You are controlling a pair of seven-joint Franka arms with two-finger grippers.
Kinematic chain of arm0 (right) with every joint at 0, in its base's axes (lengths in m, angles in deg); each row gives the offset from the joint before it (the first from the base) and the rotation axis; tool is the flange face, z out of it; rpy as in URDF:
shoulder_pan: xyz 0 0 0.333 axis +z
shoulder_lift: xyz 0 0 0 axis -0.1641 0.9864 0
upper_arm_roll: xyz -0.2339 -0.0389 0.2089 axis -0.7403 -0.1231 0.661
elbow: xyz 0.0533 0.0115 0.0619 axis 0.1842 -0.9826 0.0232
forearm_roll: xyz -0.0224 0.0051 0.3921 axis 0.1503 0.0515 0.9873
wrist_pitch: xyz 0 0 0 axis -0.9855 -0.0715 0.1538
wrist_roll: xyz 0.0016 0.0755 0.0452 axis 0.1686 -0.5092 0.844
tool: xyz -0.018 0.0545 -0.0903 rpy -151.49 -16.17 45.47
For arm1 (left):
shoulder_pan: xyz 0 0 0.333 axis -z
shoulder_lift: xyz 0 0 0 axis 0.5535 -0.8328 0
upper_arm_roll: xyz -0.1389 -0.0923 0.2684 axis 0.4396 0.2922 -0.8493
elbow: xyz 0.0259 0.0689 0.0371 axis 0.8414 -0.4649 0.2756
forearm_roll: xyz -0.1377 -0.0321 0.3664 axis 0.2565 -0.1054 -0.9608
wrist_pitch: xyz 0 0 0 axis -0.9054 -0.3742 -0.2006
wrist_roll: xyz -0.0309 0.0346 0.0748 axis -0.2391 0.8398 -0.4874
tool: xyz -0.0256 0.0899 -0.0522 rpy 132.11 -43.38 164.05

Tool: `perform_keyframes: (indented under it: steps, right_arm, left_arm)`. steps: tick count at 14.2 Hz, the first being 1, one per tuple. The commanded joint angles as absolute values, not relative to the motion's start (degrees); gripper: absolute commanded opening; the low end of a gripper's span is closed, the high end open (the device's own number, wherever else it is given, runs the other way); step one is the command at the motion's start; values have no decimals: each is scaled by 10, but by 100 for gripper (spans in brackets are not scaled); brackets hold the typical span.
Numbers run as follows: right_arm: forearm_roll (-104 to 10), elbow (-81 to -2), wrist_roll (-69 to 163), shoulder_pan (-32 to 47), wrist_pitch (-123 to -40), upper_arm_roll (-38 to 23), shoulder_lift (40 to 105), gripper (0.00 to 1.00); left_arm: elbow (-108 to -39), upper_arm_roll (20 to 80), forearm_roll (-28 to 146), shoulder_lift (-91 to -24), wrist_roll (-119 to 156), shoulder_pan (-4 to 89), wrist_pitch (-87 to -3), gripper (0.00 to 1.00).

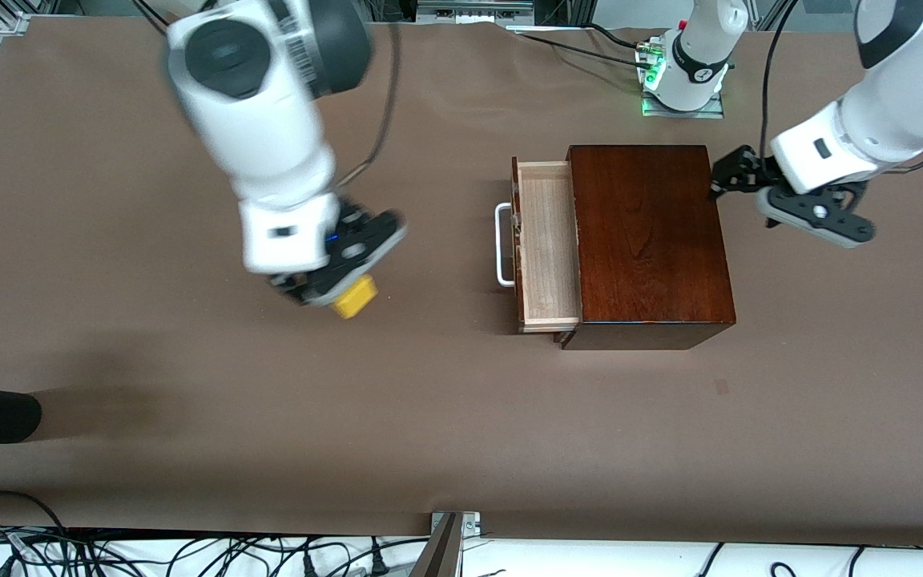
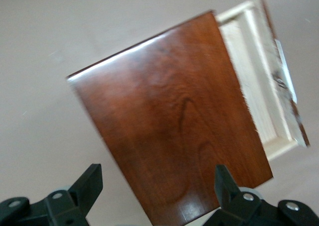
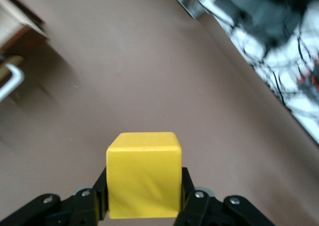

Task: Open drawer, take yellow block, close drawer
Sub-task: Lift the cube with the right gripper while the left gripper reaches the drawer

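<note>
The right hand [image 1: 332,292] is closed on the yellow block [image 1: 355,297], over bare worktop [image 1: 149,449] toward the right arm's end. The drawer [image 1: 546,244] stands open. The left hand [image 2: 157,196] waits open beside the wooden box [image 1: 647,240]. The block may slip if the grip is shallow. Brown mat covers the worktop; cables lie along its edge.

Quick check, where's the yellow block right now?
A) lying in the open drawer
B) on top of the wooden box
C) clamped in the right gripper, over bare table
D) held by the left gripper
C: the right gripper is shut on the block, over the table beside the open, empty drawer.
</note>
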State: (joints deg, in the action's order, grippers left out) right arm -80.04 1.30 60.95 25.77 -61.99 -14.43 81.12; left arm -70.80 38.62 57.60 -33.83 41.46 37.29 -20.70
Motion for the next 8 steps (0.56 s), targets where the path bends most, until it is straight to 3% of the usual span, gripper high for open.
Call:
perform_keyframes:
  steps: [1, 5, 8]
  right_arm:
    - [-743, -172, 589, 208, -661, -145, 714, 0]
    - [-750, -399, 593, 125, -775, -141, 640, 0]
    - [-779, -531, 568, 105, -892, -143, 632, 0]
  left_arm:
    - [-687, 404, 666, -388, 522, 375, -192, 100]
    - [-673, 453, 760, -443, 555, 402, -186, 100]
    - [-598, 487, 776, -502, 555, 448, -187, 100]
